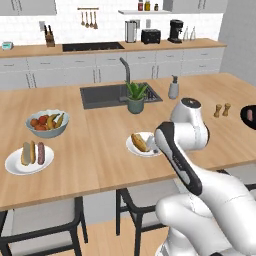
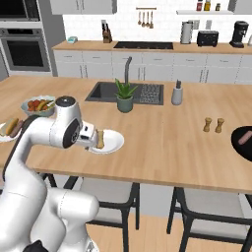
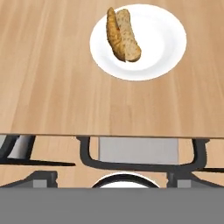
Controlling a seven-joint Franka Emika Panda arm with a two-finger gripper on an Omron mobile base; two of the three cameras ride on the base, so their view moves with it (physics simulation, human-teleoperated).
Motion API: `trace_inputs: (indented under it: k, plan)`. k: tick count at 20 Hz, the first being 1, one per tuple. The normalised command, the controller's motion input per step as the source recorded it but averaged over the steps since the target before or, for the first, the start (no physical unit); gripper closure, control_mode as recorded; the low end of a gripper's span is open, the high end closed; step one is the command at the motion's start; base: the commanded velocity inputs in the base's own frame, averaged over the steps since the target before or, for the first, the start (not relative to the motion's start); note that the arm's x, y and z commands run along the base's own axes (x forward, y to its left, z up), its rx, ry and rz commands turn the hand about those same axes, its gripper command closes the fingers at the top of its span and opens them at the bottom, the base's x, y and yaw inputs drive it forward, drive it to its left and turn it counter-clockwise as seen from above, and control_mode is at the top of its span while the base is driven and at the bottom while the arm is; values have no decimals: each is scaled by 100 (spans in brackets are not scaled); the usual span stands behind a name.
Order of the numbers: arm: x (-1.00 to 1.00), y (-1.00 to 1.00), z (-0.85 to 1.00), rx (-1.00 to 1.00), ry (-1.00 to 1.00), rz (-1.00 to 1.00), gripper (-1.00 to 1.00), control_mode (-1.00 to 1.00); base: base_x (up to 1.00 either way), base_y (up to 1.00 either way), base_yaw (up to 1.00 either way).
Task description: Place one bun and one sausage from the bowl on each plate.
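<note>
We see a bun [image 3: 123, 35] at 10 o'clock on the near plate [image 3: 162, 48]; our gripper's opening we cannot tell.

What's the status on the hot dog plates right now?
Gripper state unclear, holding nothing seen. Near plate has a bun, no sausage. Far plate has both. One sausage left in black bowl. Nothing in the way.

We look down on a white plate [image 3: 162, 57] at twelve o'clock on the wooden counter [image 3: 52, 87], a split bun [image 3: 122, 35] lying on its ten o'clock side, with dark chair frames [image 3: 87, 157] toward six o'clock.
</note>
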Motion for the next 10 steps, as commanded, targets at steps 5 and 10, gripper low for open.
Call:
trace_inputs:
  k: [5, 10]
  plan:
    - [-1, 0, 0, 0, 1, 0, -100, -100, 0, 0, 0]
    - [0, -13, -6, 1, 1, 0, -100, 100, 0, -40, 0]
